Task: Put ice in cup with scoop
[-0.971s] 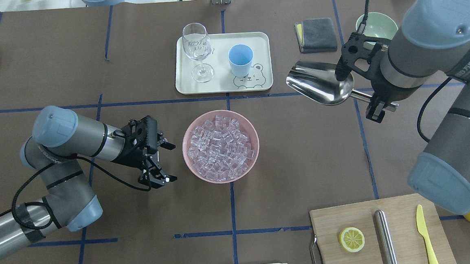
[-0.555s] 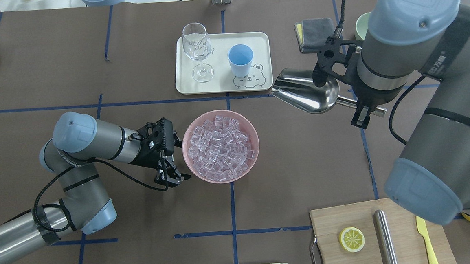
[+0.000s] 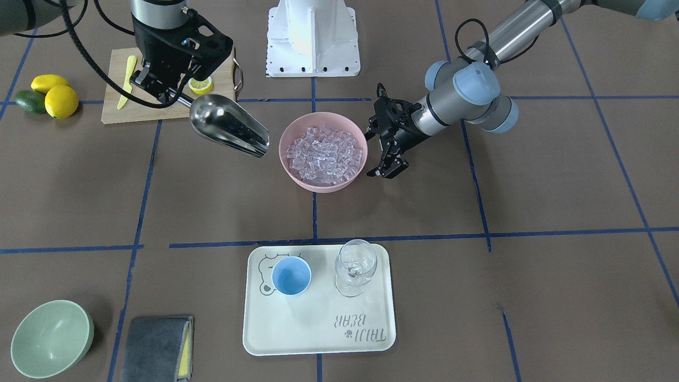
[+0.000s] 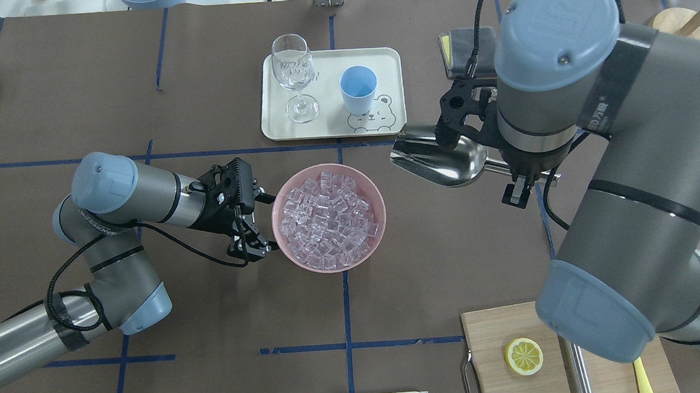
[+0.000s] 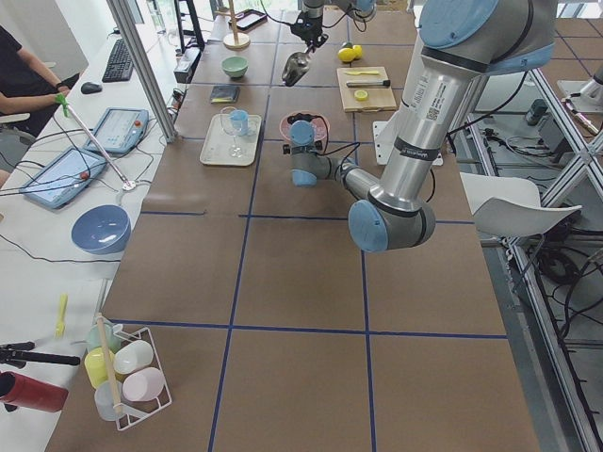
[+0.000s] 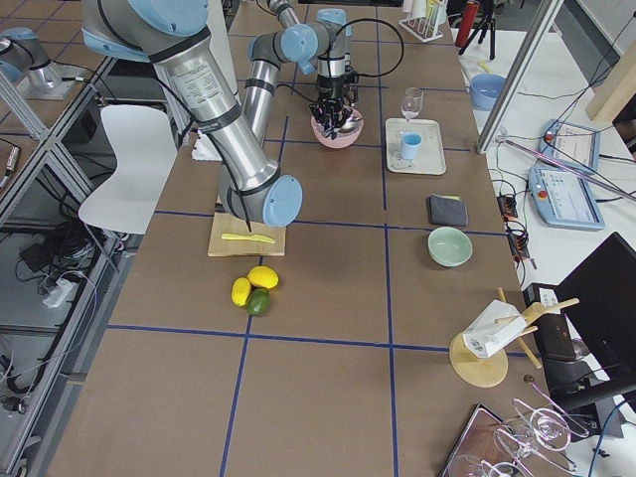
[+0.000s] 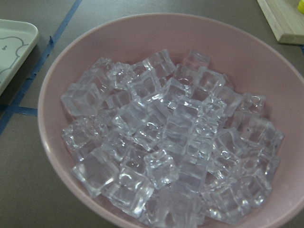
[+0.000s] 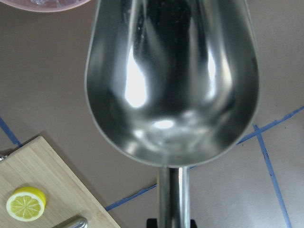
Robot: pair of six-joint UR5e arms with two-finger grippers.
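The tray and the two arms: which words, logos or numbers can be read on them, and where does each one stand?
"TAILI BEAR": on the tray, upside down in the front-facing view; first word uncertain.
Embossed mark on the blue cap of the right arm: too faint to read.
Lettering on that arm's dark band: blurred, unreadable.
Label on the left arm: too small to read.

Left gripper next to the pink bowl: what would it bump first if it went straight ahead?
Most likely the near rim of the round pink plastic bowl; the open black left gripper points straight at it. If higher, the heap of clear ice cubes.
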